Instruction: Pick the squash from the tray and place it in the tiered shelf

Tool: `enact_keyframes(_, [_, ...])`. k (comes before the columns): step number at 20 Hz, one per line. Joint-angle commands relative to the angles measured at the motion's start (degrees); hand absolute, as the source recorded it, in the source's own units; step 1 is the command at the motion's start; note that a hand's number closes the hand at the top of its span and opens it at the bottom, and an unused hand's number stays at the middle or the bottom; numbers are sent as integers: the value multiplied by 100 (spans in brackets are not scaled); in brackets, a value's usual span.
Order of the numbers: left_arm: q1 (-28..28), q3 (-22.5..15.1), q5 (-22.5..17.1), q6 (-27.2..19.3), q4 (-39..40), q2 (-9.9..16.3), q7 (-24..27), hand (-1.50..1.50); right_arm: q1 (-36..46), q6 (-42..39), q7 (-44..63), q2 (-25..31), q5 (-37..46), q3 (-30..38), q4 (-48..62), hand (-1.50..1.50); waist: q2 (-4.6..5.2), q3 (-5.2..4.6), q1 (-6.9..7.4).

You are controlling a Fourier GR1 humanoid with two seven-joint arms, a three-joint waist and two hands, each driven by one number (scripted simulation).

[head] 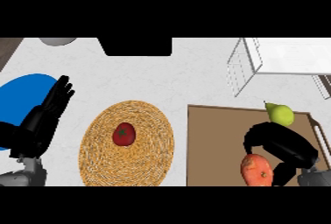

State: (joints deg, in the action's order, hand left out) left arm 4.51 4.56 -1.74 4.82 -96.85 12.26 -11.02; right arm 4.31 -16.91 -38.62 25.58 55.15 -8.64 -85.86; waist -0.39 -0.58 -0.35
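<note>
A round orange-red squash [256, 170] with a small green spot lies at the near edge of the brown tray [213, 144] on the right. My right hand [284, 146] arches over it. The fingers curl down onto its top left and the thumb lies against its right side. The white wire tiered shelf [249, 65] stands at the far right, beyond the tray. My left hand [42, 122] rests open at the left edge, fingers pointing up, over a blue plate.
A yellow-green pear [282, 114] stands on the tray just beyond my right hand. A woven round mat [97, 157] in the middle carries a red tomato [123, 134]. A blue plate [22, 89] lies at the left and a black box [138, 46] at the back.
</note>
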Motion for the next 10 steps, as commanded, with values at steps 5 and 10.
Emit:
enact_keyframes(5, [-161, 130, 52, -166, -9, -25, -27, 0, -488, 729, 3290, -1786, -26, 1140, -541, 150, -86, 27, -416])
enact_keyframes(10, [-225, 80, -30, 13, -134, 45, -58, 0, -129, 1475, 5020, -2523, 264, 811, -1957, 150, -77, 33, -133])
